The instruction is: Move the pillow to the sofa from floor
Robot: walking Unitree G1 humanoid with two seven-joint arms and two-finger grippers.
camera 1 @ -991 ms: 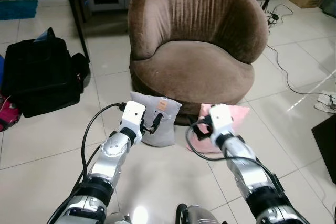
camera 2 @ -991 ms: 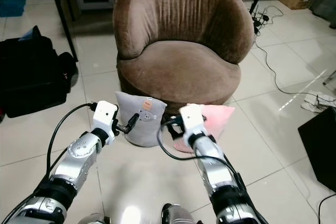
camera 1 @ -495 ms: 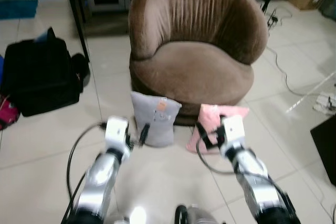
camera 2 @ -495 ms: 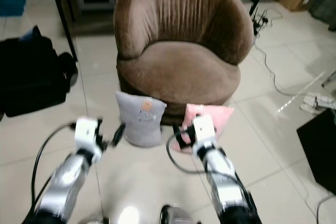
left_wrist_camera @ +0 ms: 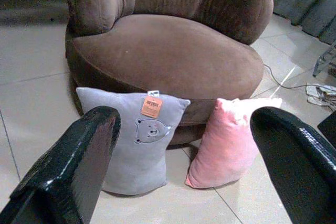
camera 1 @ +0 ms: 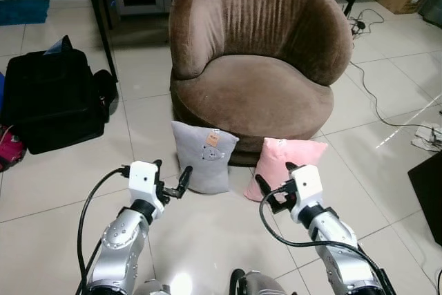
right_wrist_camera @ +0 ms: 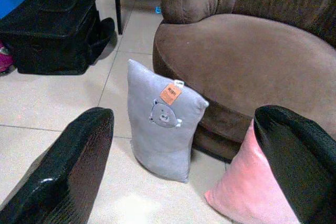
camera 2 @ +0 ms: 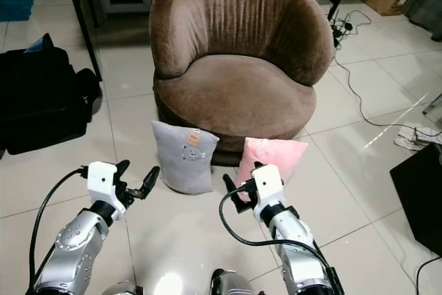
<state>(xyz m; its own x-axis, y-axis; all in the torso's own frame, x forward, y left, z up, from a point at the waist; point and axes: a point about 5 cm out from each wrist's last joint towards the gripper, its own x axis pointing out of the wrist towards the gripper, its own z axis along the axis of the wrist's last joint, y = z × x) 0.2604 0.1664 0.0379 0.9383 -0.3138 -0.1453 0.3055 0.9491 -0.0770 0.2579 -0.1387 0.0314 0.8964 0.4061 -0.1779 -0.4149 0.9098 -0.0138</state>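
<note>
You are looking at two pillows standing upright on the tiled floor [camera 1: 62,184], both leaning against the front base of the brown sofa [camera 1: 255,67]: a grey pillow [camera 1: 202,157] with an orange tag and a small bear print, and a pink pillow [camera 1: 289,164] just beside it, a narrow gap between them. Your left gripper [camera 1: 170,182] is hovering near the grey pillow's outer edge, its fingers spread apart and holding nothing. Your right gripper [camera 1: 273,184] is hanging in front of the pink pillow's lower corner, fingers likewise spread and empty. The head views are giving you the black bag [camera 1: 54,98] on the floor well off to the sofa's left and a cable [camera 1: 387,105] trailing on the right; the right wrist view is catching that bag too, while the left wrist view is showing the bear print clearly.
</note>
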